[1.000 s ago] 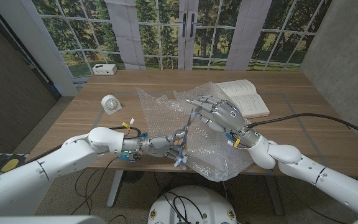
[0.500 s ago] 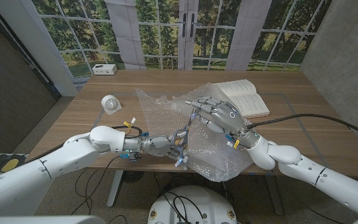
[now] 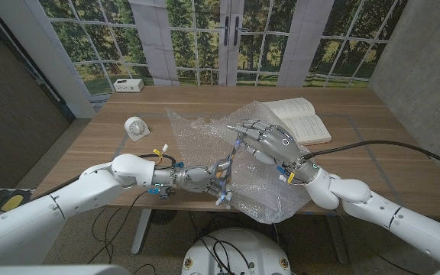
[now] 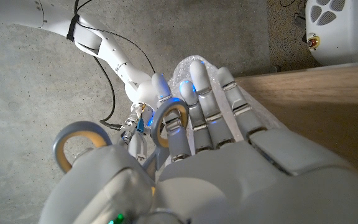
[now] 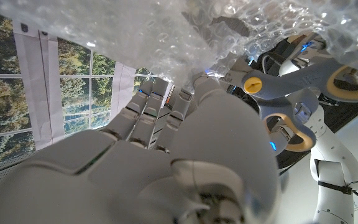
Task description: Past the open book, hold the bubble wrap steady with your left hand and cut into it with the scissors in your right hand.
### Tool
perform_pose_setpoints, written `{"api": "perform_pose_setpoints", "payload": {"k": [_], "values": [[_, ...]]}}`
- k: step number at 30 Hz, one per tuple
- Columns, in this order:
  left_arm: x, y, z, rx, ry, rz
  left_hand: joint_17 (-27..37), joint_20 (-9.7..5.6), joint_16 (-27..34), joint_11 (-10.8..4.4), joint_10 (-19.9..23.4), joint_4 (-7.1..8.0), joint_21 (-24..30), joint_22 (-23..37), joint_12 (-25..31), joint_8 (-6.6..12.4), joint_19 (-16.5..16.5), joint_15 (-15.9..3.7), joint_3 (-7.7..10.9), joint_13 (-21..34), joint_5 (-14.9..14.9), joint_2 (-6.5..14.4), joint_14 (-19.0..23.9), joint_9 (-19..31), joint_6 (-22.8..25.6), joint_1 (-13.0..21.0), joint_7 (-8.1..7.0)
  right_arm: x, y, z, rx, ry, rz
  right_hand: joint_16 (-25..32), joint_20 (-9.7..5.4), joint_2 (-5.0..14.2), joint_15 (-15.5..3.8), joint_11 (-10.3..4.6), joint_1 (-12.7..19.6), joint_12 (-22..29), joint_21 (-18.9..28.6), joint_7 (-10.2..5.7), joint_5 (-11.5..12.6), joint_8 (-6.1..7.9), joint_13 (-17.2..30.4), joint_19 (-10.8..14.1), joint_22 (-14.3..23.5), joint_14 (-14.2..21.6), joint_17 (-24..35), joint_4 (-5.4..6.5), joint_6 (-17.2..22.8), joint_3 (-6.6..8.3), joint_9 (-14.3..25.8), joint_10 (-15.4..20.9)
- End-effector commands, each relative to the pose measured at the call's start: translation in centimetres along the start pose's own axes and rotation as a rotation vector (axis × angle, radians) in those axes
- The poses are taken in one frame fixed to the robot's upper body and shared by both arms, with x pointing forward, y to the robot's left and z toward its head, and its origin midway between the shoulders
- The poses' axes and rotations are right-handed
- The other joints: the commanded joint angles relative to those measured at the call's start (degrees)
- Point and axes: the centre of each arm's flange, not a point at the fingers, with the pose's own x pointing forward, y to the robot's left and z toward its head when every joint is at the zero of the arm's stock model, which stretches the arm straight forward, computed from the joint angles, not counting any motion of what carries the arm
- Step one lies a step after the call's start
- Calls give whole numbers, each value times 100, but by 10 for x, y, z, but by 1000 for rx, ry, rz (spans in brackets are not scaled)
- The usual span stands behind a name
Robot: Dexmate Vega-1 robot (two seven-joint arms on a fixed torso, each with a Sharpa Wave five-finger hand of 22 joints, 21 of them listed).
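Clear bubble wrap [image 3: 197, 137] lies crumpled across the middle of the wooden worktop [image 3: 373, 153], its near edge hanging over the worktop's front edge. Contrary to the task wording, the scissors [image 3: 230, 159] are in the left hand [image 3: 197, 179]. That hand is raised at the near edge of the sheet, its fingers closed through the handle loops. The left wrist view confirms this: a grey loop with a yellow lining [image 4: 169, 121] sits round a finger of the left hand [image 4: 229, 162], with wrap [image 4: 185, 68] beyond the fingertips. The blades slant up and away from the left hand towards the right hand [image 3: 270, 141]. The right hand is raised over the middle of the sheet, back upward, fingers curled onto a lifted fold of wrap. In the right wrist view, the right hand [image 5: 166, 155] reaches into the wrap [image 5: 229, 31], with the scissors' yellow pivot and handles [image 5: 272, 93] just beside it. Whether the blades are biting the sheet cannot be told. Just past the right hand lies the open book [image 3: 304, 121], touching the wrap's far edge. A small white clock [image 3: 136, 128] stands on the robot's left, and a white box [image 3: 128, 85] sits at the far edge
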Motion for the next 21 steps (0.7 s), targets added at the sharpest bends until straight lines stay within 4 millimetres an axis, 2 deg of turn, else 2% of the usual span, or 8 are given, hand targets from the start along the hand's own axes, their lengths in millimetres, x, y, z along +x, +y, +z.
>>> {"api": "perform_pose_setpoints", "payload": {"k": [1, 21], "values": [[0, 0, -1, -2, -2, 1, 30, 8, 29, 0, 48, 3, -2, 8, -27, -9, 50, -7, -38, 18, 1, 10, 27, 10, 481, -39, 479, 1, -7, 5, 2, -6, -25, -5, -275, 1, -1097, -31, 84, 20, 32, 3, 20, 43, 0, 7, 10, 63, 16, 21, 57, 7, 25, -19], [2, -2, 0, 20, -27, -2, 44, 13, 37, -42, 47, -41, -17, 22, -29, -38, 33, -12, -21, 47, 3, 4, 12, 7, 506, 60, 453, 0, 3, -2, -9, 31, 16, -14, -275, 3, -1098, -29, 92, 37, 43, -2, 21, 51, -5, 24, 10, 85, 42, 26, 92, 11, 26, -23]]}}
